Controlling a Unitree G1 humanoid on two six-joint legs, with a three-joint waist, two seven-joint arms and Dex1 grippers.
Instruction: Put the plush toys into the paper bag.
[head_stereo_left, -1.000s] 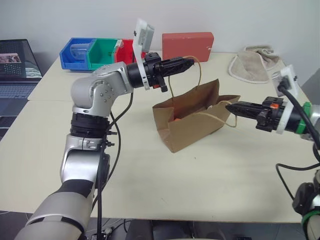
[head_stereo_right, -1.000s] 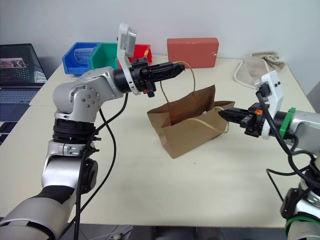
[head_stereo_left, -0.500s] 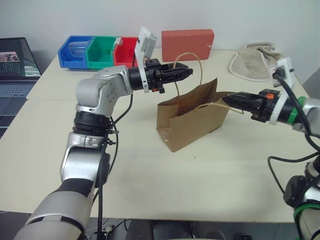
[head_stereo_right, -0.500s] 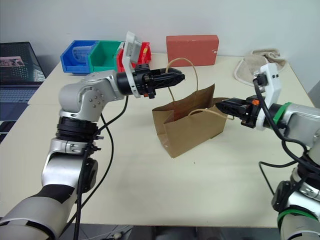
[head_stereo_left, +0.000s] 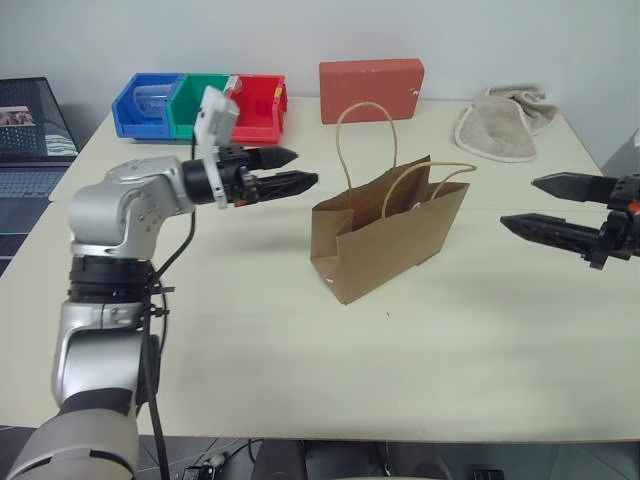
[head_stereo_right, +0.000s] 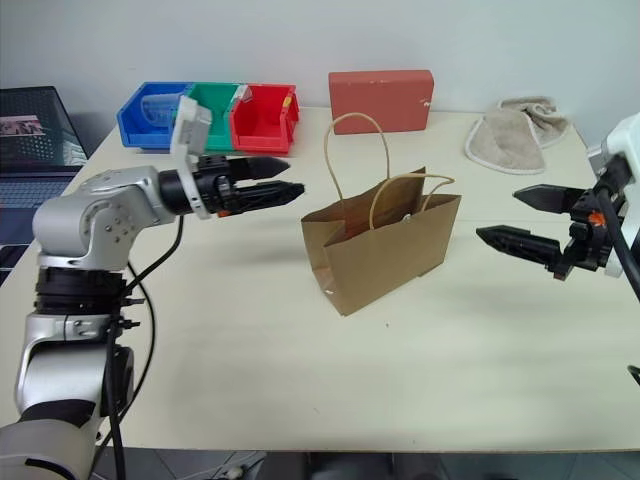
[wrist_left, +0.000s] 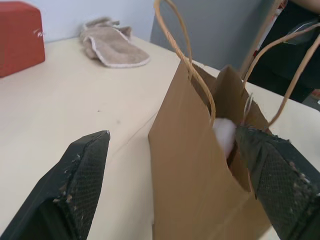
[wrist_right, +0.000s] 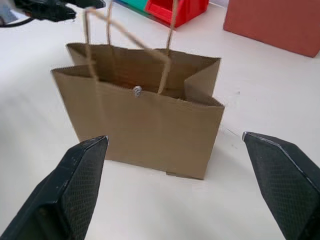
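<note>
The brown paper bag (head_stereo_left: 385, 236) stands upright mid-tabletop (head_stereo_left: 300, 360), handles up, with something white, likely the egg plush (wrist_left: 223, 134), showing inside; the carrot cannot be seen. Your left tool (head_stereo_left: 292, 169) and right tool (head_stereo_left: 555, 206) flank it, spread wide and empty. Draw both straight outward, clear of the handles.

Both arms reach inward, roughly level; left end effector (head_stereo_left: 290, 170) and right end effector (head_stereo_left: 548, 207) gape empty.

A cream desk (head_stereo_left: 250, 370) is set against a plain pale wall (head_stereo_left: 300, 30); an open laptop (head_stereo_left: 30, 140) is placed alongside, evenly lit.
</note>
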